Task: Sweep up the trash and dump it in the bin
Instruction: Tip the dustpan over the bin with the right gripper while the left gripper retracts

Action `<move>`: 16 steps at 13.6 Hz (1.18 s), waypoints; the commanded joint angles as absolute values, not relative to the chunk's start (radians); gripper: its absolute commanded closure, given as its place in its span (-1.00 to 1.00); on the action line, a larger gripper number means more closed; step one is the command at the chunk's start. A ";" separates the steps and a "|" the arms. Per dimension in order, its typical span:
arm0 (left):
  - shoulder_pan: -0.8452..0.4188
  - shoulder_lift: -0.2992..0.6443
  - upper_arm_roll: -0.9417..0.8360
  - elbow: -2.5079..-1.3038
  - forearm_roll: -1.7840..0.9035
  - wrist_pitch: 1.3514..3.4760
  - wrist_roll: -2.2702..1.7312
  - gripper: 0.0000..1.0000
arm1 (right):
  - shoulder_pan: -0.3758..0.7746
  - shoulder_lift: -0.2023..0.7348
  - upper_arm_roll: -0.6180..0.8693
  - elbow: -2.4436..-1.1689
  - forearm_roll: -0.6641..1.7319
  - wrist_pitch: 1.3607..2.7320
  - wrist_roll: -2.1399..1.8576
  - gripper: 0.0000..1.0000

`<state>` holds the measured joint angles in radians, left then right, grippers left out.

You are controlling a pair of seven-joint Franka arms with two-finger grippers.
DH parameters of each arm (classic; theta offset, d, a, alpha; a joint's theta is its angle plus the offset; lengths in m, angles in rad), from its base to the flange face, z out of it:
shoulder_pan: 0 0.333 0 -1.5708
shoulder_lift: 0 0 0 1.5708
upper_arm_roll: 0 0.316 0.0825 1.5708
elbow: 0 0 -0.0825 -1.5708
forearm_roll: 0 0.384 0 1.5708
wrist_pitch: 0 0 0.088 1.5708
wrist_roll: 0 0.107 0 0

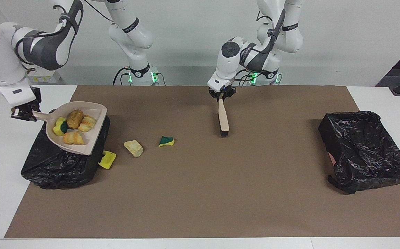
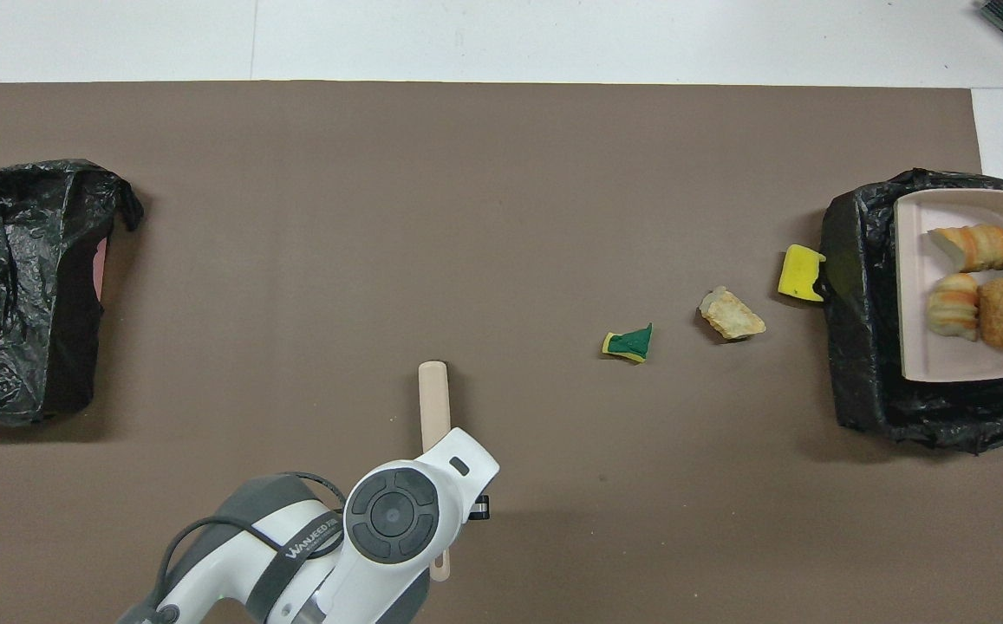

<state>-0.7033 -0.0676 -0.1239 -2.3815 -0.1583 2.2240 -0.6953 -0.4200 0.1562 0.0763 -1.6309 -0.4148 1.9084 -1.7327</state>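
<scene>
My right gripper (image 1: 22,113) is shut on the handle of the beige dustpan (image 1: 90,141), holding it over the black-lined bin (image 1: 61,162) at the right arm's end. The dustpan (image 2: 917,260) carries three bread rolls (image 1: 75,118) and a yellow-green sponge (image 1: 60,127). On the mat lie a pale beige chunk (image 1: 133,148), a green-yellow sponge scrap (image 1: 166,141) and, against the bin, a yellow sponge (image 1: 107,159). My left gripper (image 1: 221,97) is shut on the beige brush (image 1: 223,119), bristles down at the mat.
A second black-lined bin (image 1: 362,148) stands at the left arm's end of the brown mat. The white table edge runs along both ends. In the overhead view the left arm's wrist covers the brush (image 2: 433,403) handle, and the right gripper is out of frame.
</scene>
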 commanded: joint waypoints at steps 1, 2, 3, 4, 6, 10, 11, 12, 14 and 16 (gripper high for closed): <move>-0.715 -0.071 -0.109 -2.401 -0.173 2.253 -0.686 1.00 | -0.400 0.152 0.090 -1.641 -0.587 1.988 -1.649 1.00; -0.713 -0.069 -0.107 -2.398 -0.173 2.253 -0.686 0.44 | -0.384 0.156 0.094 -1.641 -0.642 1.996 -1.622 1.00; -0.707 -0.063 -0.106 -2.384 -0.173 2.250 -0.690 -0.50 | -0.355 0.158 0.092 -1.641 -0.702 1.997 -1.591 1.00; -0.698 -0.042 -0.103 -2.350 -0.172 2.237 -0.690 -1.00 | -0.335 0.160 0.092 -1.643 -0.757 1.987 -1.559 1.00; -0.632 -0.028 -0.103 -2.297 -0.161 2.232 -0.689 -1.00 | -0.313 0.160 0.091 -1.658 -0.843 1.973 -1.545 1.00; -0.496 -0.023 -0.100 -2.221 -0.077 2.215 -0.582 -1.00 | -0.289 0.153 0.091 -1.684 -1.000 1.968 -1.508 1.00; -0.470 -0.031 -0.098 -2.209 -0.068 2.207 -0.556 -1.00 | -0.285 0.159 0.094 -1.678 -1.047 1.977 -1.474 1.00; -0.439 -0.035 -0.098 -2.197 -0.055 2.192 -0.517 -1.00 | -0.284 0.160 0.097 -1.678 -1.070 1.977 -1.459 1.00; -0.372 -0.052 -0.097 -2.140 -0.051 2.117 -0.419 -1.00 | -0.267 0.160 0.097 -1.677 -1.091 1.976 -1.454 1.00; -0.293 -0.067 -0.095 -2.090 -0.051 2.030 -0.310 -1.00 | -0.264 0.156 0.098 -1.669 -1.120 1.964 -1.459 1.00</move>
<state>-0.3609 -0.0477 -0.0862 -2.1400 -0.0672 2.1183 -0.3951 -0.2625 0.1674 0.0936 -1.6683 -1.0662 1.9670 -1.4809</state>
